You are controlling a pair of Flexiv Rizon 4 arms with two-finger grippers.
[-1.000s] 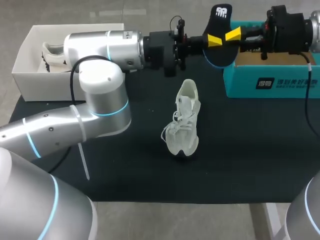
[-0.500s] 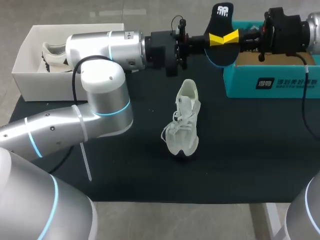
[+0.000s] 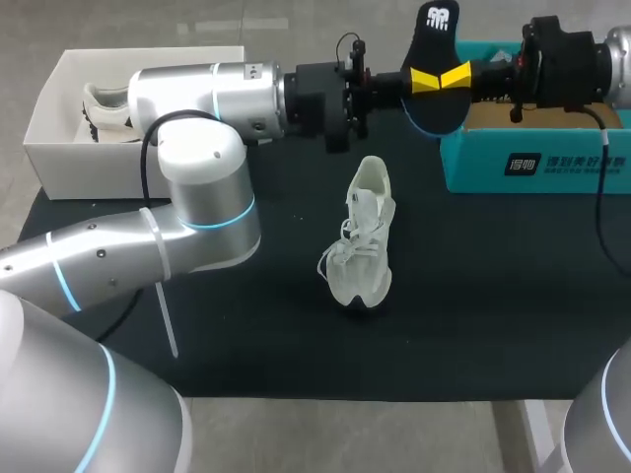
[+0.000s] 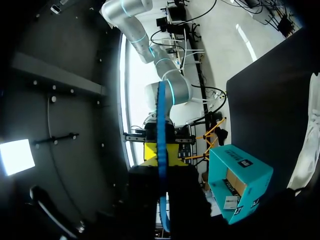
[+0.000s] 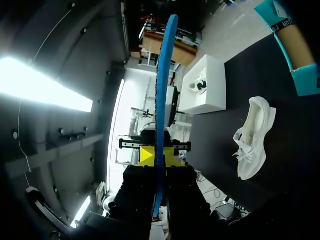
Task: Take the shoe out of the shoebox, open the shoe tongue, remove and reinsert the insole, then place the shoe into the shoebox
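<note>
A black insole point(image 3: 437, 30) with a blue edge is held upright in the air above the table's far side. My left gripper point(image 3: 419, 79) is shut on it from the left, and my right gripper point(image 3: 458, 75) is shut on it from the right, yellow tips meeting near its middle. In the left wrist view the insole's edge point(image 4: 161, 115) runs up from between the left gripper's point(image 4: 161, 175) fingers. The right wrist view shows the same edge point(image 5: 162, 75) rising from the right gripper point(image 5: 159, 175). The white shoe point(image 3: 363, 236) lies on the black mat below, untouched.
A white shoebox point(image 3: 59, 148) at the back left holds another white shoe point(image 3: 104, 108). A teal box point(image 3: 532, 163) stands at the back right under my right arm. The black mat point(image 3: 493, 296) covers the table around the shoe.
My right gripper's fingers have come together onto the insole. The left gripper has kept its hold, and the insole has hardly moved.
</note>
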